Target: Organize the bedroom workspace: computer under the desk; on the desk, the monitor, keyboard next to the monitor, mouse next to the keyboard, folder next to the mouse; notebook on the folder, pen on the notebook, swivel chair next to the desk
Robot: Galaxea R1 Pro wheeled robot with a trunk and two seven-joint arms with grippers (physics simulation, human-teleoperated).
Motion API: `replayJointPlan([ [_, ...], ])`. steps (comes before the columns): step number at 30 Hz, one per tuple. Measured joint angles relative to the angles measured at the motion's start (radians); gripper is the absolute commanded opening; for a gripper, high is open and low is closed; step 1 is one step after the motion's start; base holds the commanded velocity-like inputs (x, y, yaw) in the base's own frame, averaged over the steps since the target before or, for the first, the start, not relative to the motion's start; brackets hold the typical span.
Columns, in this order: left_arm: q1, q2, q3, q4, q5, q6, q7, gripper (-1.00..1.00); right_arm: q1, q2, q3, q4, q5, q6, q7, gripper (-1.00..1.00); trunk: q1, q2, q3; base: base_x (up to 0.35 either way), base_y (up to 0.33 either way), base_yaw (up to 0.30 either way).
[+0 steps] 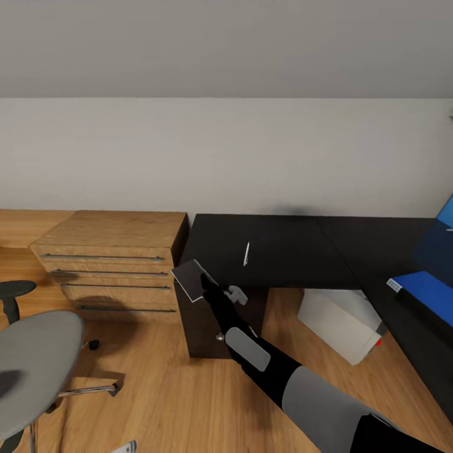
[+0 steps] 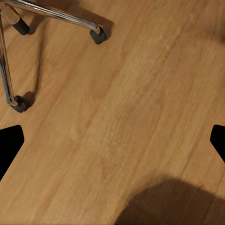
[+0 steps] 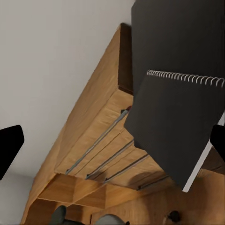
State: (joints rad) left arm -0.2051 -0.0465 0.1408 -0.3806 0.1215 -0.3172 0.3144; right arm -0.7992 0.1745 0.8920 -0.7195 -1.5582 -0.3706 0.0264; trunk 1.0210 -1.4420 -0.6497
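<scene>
The right arm [image 1: 327, 402] reached forward from the lower edge of the head view, its pincer [image 1: 211, 286] open at the notebook [image 1: 190, 280] — a thin grey spiral-bound sheet, jutting over the near-left corner of the black table [image 1: 277, 248]. The pen [image 1: 246, 253] lay on that tabletop, a little beyond the notebook. The blue folder [image 1: 425, 292] sat well apart on the right wing of the table, with the pale computer [image 1: 343, 324] on the floor beneath. The swivel chair [image 1: 34, 368] stood at the left, away from the table, beside the light-wood drawer chest [image 1: 110, 264]. The left pincer [image 2: 112, 140] hung with its fingers apart over bare floor. The step in hand looked like reaching to grasp the notebook — next it would need swinging right and laying flat on the folder, square to its edges.
</scene>
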Motion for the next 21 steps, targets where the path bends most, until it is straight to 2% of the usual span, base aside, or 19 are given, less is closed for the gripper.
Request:
replayJointPlan([
  [8, 0.0, -0.001, 0.0, 0.0, 0.0, 0.0, 0.0, 1.0, 0.0, 0.0, -0.001, 0.002, -0.067, 0.018, 0.0, 1.0, 0.031, -0.056, -0.025, 0.0, 0.0, 0.0],
  [13, 0.0, 0.0, 0.0, 0.0, 0.0, 0.0, 0.0, 1.0, 0.0, 0.0, -0.002, 0.005, -0.137, 0.073, 0.0, 1.0, 0.05, -0.091, -0.041, 0.0, 0.0, 0.0],
  [21, 0.0, 0.0, -0.004, -0.012, 0.0, 0.0, 0.0, 1.0, 0.0, 0.0, -0.004, 0.008, -0.207, 0.126, 0.001, 1.0, 0.081, -0.147, -0.066, 0.0, 0.0, 0.0],
])
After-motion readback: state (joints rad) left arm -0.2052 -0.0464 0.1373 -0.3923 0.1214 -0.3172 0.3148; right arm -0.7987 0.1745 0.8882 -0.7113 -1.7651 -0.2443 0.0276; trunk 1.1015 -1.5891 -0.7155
